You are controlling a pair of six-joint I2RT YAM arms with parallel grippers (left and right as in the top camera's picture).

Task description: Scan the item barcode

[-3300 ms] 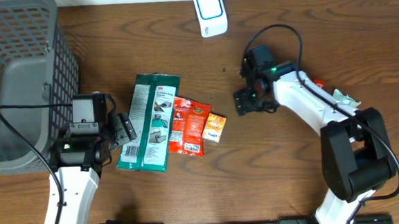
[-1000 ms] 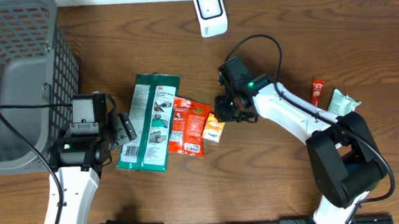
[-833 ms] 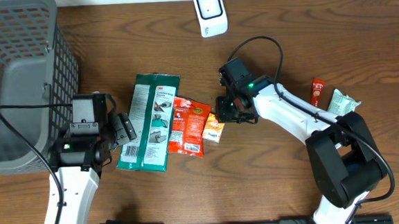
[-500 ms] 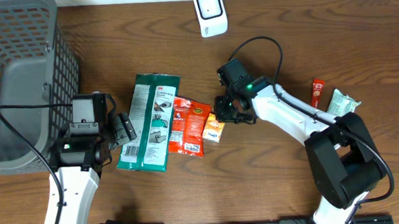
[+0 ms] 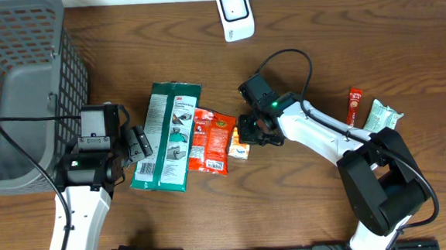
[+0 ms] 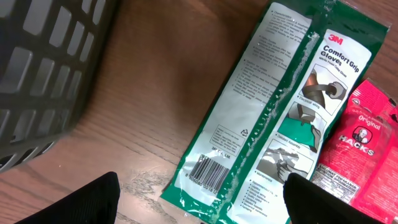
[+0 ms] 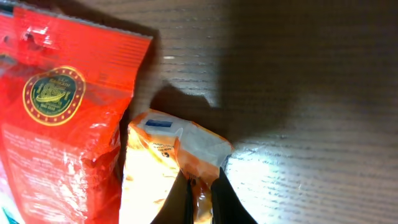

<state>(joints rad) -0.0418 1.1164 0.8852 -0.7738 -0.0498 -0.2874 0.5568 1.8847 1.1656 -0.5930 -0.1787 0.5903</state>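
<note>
A small orange packet (image 5: 238,146) lies on the wooden table beside a red-orange packet (image 5: 220,133). My right gripper (image 5: 249,134) is shut on the orange packet's right edge; in the right wrist view its dark fingertips (image 7: 202,193) pinch the crinkled corner of the orange packet (image 7: 158,158). A white barcode scanner (image 5: 234,14) stands at the table's far edge. My left gripper (image 5: 135,143) hangs open over the lower end of a green glove package (image 6: 280,106), whose barcode (image 6: 208,171) faces up between the fingers (image 6: 81,202).
A grey mesh basket (image 5: 19,83) fills the left side. A red Hacks packet (image 6: 364,146) lies against the green package (image 5: 165,136). A small red sachet (image 5: 352,104) and a pale green packet (image 5: 381,116) sit at the right.
My right arm moved left and down to the orange packet and its jaws closed on the packet's edge. The left arm stayed still.
</note>
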